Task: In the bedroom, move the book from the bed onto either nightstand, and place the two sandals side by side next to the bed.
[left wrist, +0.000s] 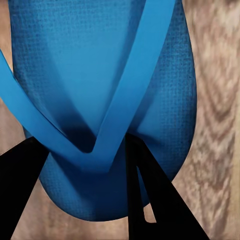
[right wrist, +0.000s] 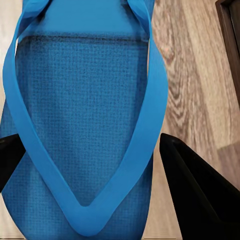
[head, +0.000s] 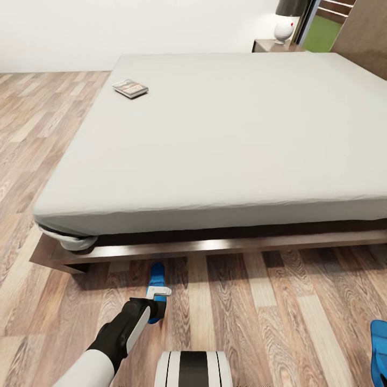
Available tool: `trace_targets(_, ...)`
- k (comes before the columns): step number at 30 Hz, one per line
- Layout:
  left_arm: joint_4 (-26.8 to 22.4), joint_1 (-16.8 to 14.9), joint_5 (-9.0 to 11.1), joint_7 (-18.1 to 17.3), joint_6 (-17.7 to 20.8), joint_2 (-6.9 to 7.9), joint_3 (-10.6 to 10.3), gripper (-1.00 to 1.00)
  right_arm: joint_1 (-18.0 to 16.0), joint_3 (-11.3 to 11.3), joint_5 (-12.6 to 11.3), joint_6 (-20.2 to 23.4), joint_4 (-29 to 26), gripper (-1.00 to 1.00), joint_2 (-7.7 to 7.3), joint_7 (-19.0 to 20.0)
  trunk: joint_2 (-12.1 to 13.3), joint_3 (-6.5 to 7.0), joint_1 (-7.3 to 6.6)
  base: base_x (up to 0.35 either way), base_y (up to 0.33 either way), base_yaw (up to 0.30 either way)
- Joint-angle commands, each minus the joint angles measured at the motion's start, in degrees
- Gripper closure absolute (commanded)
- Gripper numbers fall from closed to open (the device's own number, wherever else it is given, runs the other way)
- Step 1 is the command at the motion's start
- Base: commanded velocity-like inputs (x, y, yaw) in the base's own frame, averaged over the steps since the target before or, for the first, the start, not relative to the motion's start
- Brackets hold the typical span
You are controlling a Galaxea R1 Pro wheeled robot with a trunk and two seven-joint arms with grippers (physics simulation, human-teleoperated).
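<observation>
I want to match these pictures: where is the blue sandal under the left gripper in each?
Head view: sandal low, left of centre, before the bed frame.
Left wrist view: sandal close up, across most of the picture.
Right wrist view: a second sandal, probably its mate.
Shared landmark: wood-plank floor.

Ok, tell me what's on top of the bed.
A book lies flat on the bed, near its far left corner. The rest of the mattress in view is bare; the far right part runs out of frame.

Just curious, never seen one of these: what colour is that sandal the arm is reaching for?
Bright blue sandal, sole and straps alike; clearest in the left wrist view.
</observation>
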Motion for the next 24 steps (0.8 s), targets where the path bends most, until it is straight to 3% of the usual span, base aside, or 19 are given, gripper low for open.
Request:
trace_targets(1, -0.08, -0.02, 0.62, 0.55, 0.22, 0.03, -0.21, 1.0, -0.06, -0.48, 0.1, -0.14, 0.05, 1.0, 0.03, 0.39, -0.03, -0.26, 0.01, 0.0, 0.0, 0.0)
trace_targets(12, -0.08, -0.02, 0.64, 0.37, -0.01, 0.03, -0.21, 1.0, -0.06, -0.48, 0.1, -0.14, 0.05, 1.0, 0.03, 0.38, -0.11, -1.59, 0.17, 0.0, 0.0, 0.0)
trace_targets(16, 0.15, -0.02, 0.7, -0.06, -3.33, 0.03, -0.21, 1.0, -0.06, -0.48, 0.1, -0.14, 0.05, 1.0, 0.03, 0.36, -0.16, -2.48, 0.27, 0.0, 0.0, 0.0)
trace_targets(24, 0.44, -0.02, 0.73, -0.15, -4.5, 0.03, -0.21, 1.0, -0.06, -0.48, 0.1, -0.2, 0.05, 1.0, 0.03, 0.33, -0.16, -2.48, 0.27, 0.0, 0.0, 0.0)
